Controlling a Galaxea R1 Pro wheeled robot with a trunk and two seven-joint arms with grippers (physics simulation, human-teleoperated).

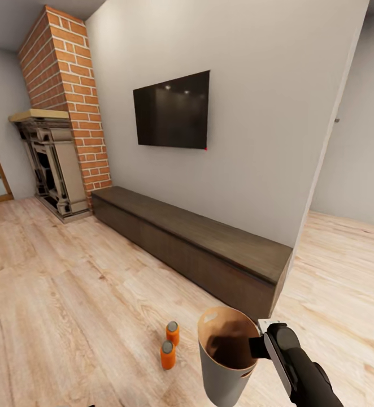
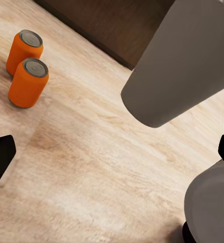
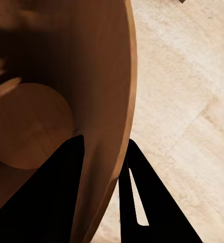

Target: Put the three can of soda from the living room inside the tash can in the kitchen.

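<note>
Nearest you, the right gripper (image 3: 104,167) has its jaws clenched across the rim of the trash can (image 1: 224,362), one finger inside the tan wall and one outside, so you are carrying the bin, lifted off the wood floor (image 1: 68,294) at the near right of the room. The left gripper (image 2: 112,152) hangs released above the floor, its fingertips (image 2: 0,157) spread wide with nothing between them. Just left of the bin, two soda cans (image 1: 170,343) stand upright on the floor, touching or nearly so. I judge the collecting step is in hand: your next move calls for lowering the free left arm over the nearer can, closing on it, then dropping it into the held bin. Farther off, a long low bench (image 1: 198,243) runs under the wall TV (image 1: 172,110).
</note>
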